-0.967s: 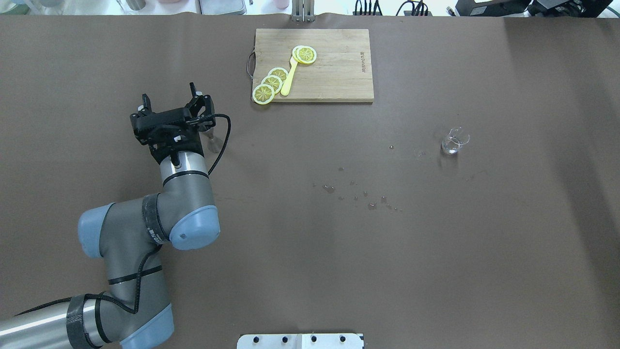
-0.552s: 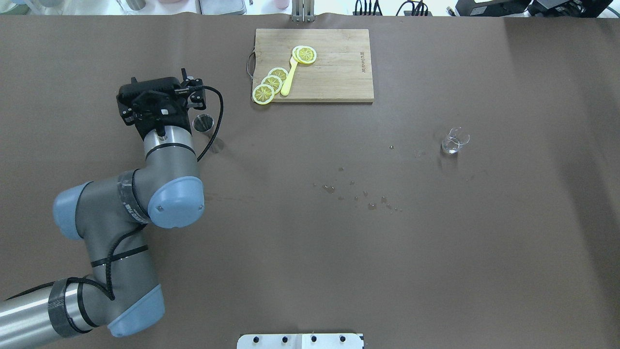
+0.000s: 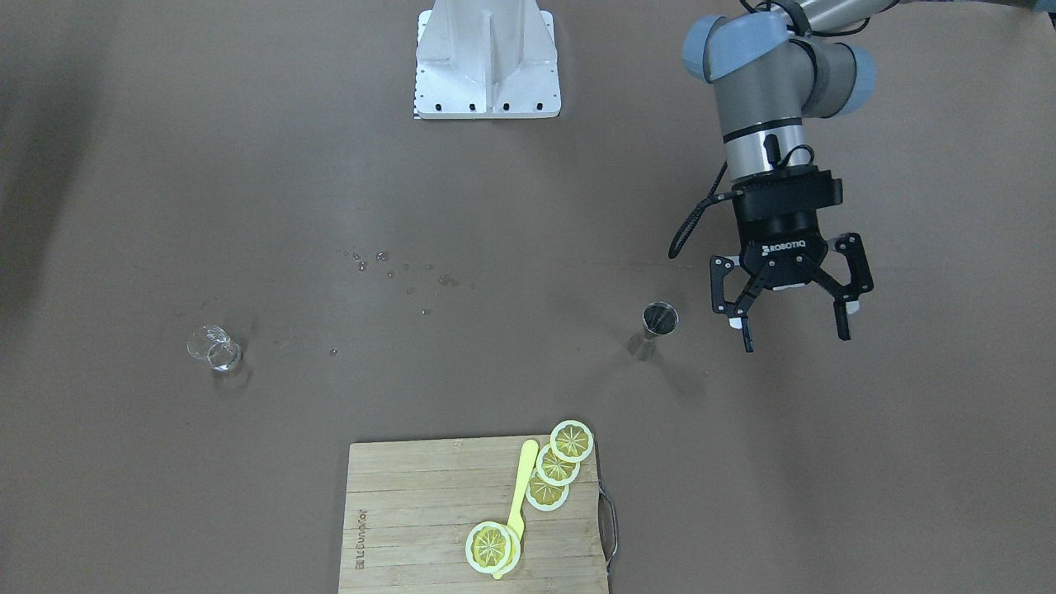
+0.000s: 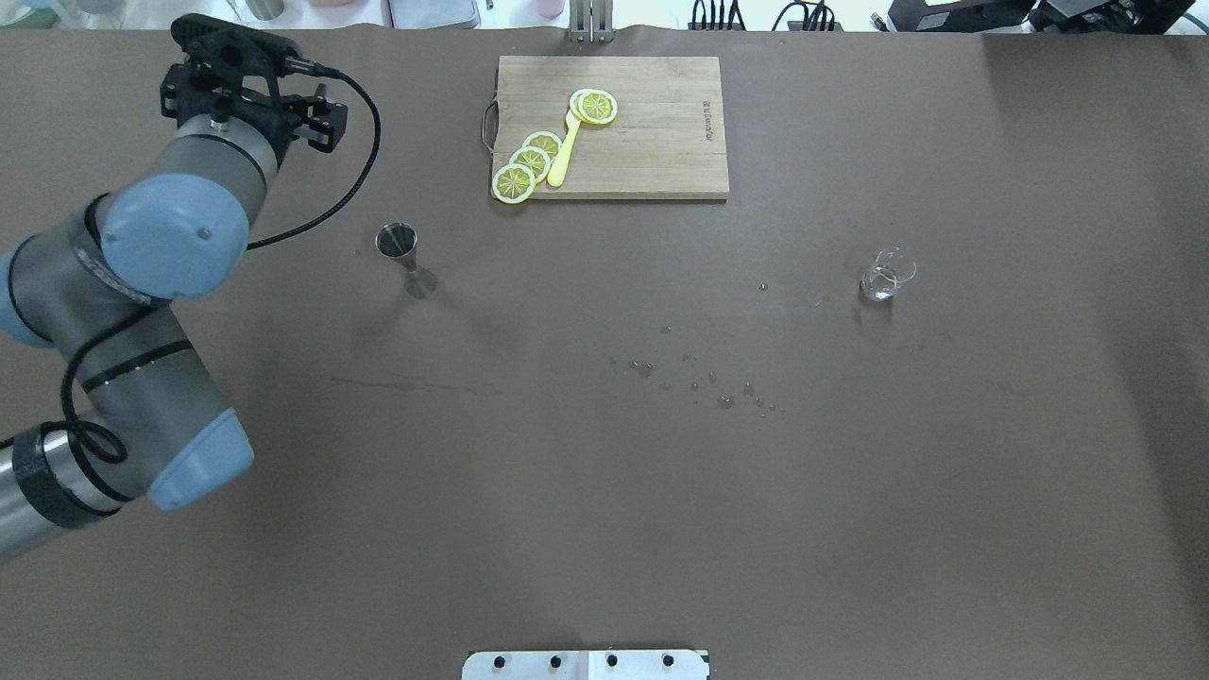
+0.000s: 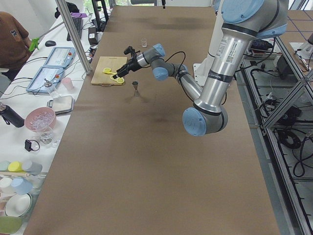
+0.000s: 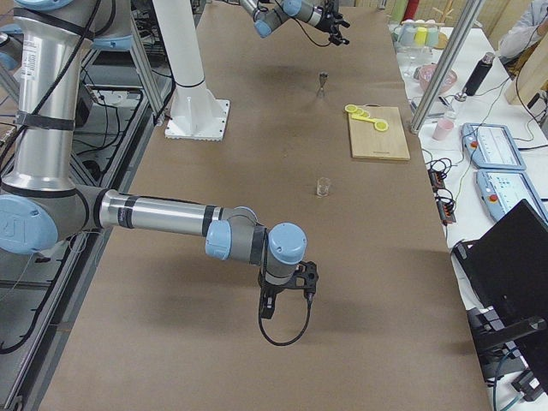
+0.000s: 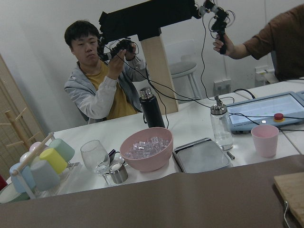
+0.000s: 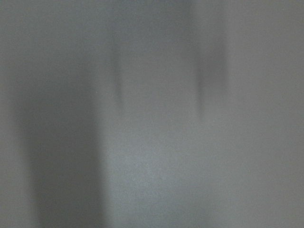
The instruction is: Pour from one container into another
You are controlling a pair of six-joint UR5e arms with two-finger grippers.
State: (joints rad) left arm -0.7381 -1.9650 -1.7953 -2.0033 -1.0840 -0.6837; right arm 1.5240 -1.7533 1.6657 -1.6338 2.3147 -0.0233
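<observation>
A small steel jigger (image 4: 397, 241) stands upright on the brown table, alone, left of centre; it also shows in the front view (image 3: 660, 318). A small clear glass beaker (image 4: 883, 278) stands far off on the right half, again seen in the front view (image 3: 213, 347). My left gripper (image 3: 794, 337) hangs open and empty above the table, beside the jigger and clear of it. My right gripper (image 6: 287, 295) shows only in the exterior right view, low over the table's near end, and it is open and empty. Only blurred grey fills the right wrist view.
A wooden cutting board (image 4: 652, 142) with lemon slices (image 4: 529, 161) and a yellow knife (image 4: 565, 151) lies at the far middle. Water drops (image 4: 699, 378) dot the table centre. Bowls, cups and operators sit beyond the far edge (image 7: 147, 149).
The left gripper, which was beside the jigger, has drawn away to the left and far side and risen. The jigger stays upright where it was.
</observation>
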